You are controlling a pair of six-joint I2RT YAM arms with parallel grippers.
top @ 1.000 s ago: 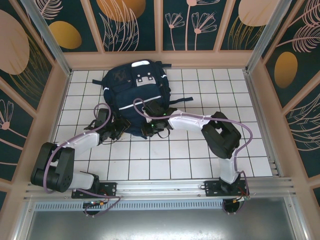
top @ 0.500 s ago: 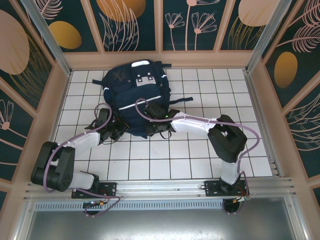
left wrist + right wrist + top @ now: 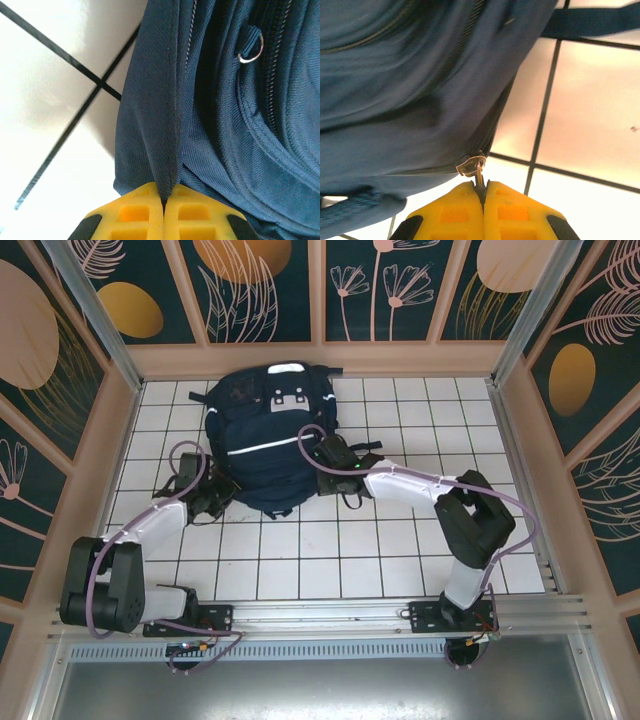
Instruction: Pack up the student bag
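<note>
1. The student bag (image 3: 268, 445), a large dark navy fabric backpack, is the one container on the white tiled desk (image 3: 400, 550). Nothing of its inside can be seen from above.
2. It lies flat, front face up, at the middle of the far edge of the desk, a little left of centre. Its far end is just beside that edge.
3. Its long axis runs from the far edge towards the near edge. The end with the grey-white front patch (image 3: 285, 398) points to the far edge. The rounded plain end points towards the arm bases.
4. A thin white stripe (image 3: 270, 445) crosses the front from side to side, sloping slightly. A navy strap (image 3: 362, 439) sticks out from the bag's right side onto the tiles.
5. The left claw (image 3: 212, 496) is at the near-left side of the bag. In the left wrist view its yellow fingertips (image 3: 164, 197) are pressed together on a raised navy seam of the bag (image 3: 225, 125). A small metal ring (image 3: 250, 44) hangs beside a zip line further along the fabric.
6. The right claw (image 3: 326, 452) is against the bag's right side. In the right wrist view it (image 3: 481, 187) pinches a small pale zip pull (image 3: 472, 167) at the lower edge of the bag (image 3: 395, 75), where a zip line ends.
7. Whether that zip is open or closed cannot be told.
</note>
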